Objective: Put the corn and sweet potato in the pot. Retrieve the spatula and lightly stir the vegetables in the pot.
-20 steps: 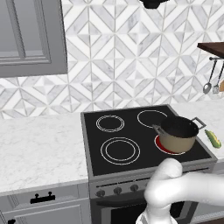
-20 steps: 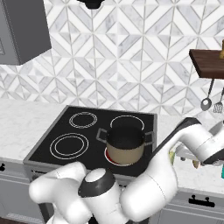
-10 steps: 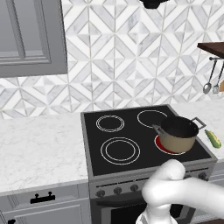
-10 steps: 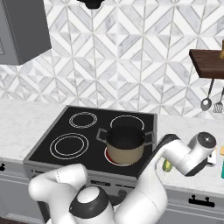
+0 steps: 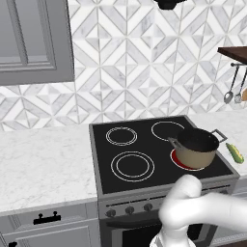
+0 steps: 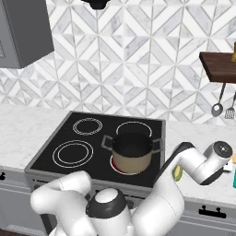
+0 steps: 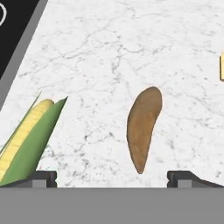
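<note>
The corn (image 7: pixel 30 140), green husk with yellow kernels showing, lies on the marble counter at the hand view's lower left. The brown sweet potato (image 7: pixel 143 127) lies beside it, between and ahead of my fingertips. My gripper (image 7: pixel 112 178) hovers over both, open, nothing held. The corn (image 5: pixel 235 152) rests just right of the stove, partly hidden by my forearm (image 6: pixel 177 173). The tan pot (image 5: pixel 195 147) (image 6: pixel 132 151) stands on the glowing front right burner, its dark inside bare. A teal and tan sliver (image 6: pixel 234 175) at the frame edge looks like the spatula, mostly cut off.
The black cooktop (image 5: pixel 130 166) has three unlit rings. Grey ladles (image 6: pixel 217 109) hang under a dark wooden shelf (image 6: pixel 219 67) at the right wall. A tan piece (image 7: pixel 222 66) pokes in at the hand view's right edge. Marble counter (image 5: pixel 43 164) extends left of the stove.
My arm has folded down and swung left, bringing the hand low over the counter right of the stove. Pot and corn have not moved.
</note>
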Available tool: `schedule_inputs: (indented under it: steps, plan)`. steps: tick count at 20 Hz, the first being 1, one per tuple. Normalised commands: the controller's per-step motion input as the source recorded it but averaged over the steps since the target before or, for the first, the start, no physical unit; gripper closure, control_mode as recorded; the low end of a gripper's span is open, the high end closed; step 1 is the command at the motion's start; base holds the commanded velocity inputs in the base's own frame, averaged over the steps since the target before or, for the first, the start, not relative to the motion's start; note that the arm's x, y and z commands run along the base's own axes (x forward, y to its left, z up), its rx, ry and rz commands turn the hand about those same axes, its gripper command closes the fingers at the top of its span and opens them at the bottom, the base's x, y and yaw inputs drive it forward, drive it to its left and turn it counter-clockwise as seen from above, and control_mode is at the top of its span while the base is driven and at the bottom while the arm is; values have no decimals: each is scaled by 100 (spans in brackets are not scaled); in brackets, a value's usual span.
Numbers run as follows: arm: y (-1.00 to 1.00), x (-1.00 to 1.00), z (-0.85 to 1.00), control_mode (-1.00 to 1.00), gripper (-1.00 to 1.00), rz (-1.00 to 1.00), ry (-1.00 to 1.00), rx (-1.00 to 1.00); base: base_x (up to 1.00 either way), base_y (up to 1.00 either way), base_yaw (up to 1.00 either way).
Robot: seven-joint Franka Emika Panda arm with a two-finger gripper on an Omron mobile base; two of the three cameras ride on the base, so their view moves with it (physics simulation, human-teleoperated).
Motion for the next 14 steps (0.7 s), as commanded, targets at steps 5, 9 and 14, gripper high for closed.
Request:
schedule_inputs:
  steps: [5,9,14]
  plan:
    - [-2,37,0,-100,-100,1,10,0,0,0,0]
    - [-13,32,-1,-100,-100,0,6,0,0,0,0]
    - [-12,26,-17,-100,-100,1,5,0,0,0,0]
